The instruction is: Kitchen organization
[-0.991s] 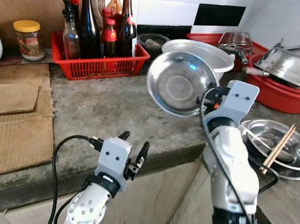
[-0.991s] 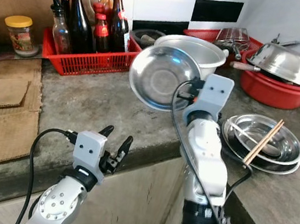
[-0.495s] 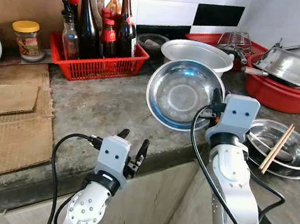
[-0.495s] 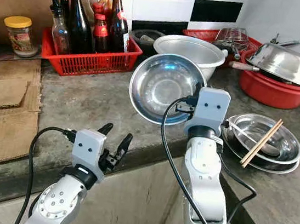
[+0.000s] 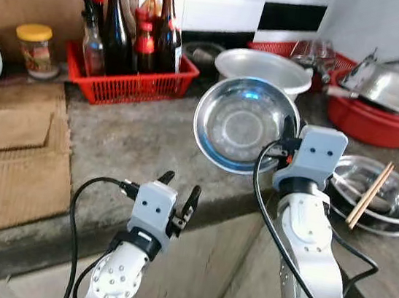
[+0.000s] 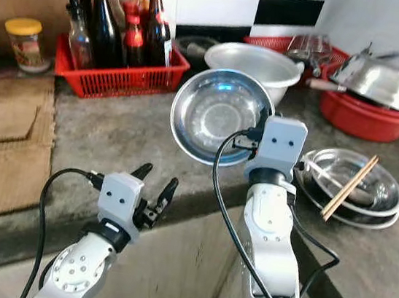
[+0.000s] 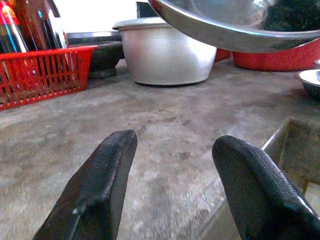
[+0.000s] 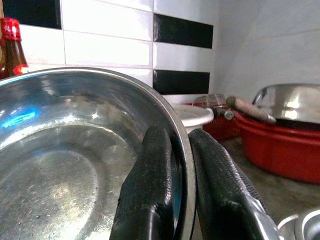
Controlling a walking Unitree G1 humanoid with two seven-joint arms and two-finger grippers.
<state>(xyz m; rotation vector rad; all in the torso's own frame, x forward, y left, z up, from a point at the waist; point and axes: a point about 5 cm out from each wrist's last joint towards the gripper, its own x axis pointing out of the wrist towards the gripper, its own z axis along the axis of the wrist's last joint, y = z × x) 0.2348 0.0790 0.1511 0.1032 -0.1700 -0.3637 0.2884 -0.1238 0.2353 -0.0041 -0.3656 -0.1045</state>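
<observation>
My right gripper (image 5: 286, 137) is shut on the rim of a shallow steel bowl (image 5: 243, 124), holding it tilted above the grey counter (image 5: 141, 141); in the right wrist view one finger (image 8: 150, 185) lies inside the bowl (image 8: 60, 165) and the other outside its rim. My left gripper (image 5: 177, 197) stands open and empty at the counter's front edge, fingers (image 7: 95, 190) apart just above the stone (image 7: 165, 135). Stacked steel bowls (image 5: 379, 206) with chopsticks (image 5: 370, 195) across them sit to the right.
A red basket of sauce bottles (image 5: 129, 44) stands at the back, with a yellow-lidded jar (image 5: 37, 43) to its left. A wide metal pot (image 5: 265, 66), a red basin with a steel pan (image 5: 390, 100) and a red rack (image 5: 308, 53) line the back right. Cardboard (image 5: 7, 160) covers the left.
The right gripper and bowl have barely moved in the last half second, after raising and tipping the bowl flatter before that. The camera has shifted slightly. The left gripper stays put.
</observation>
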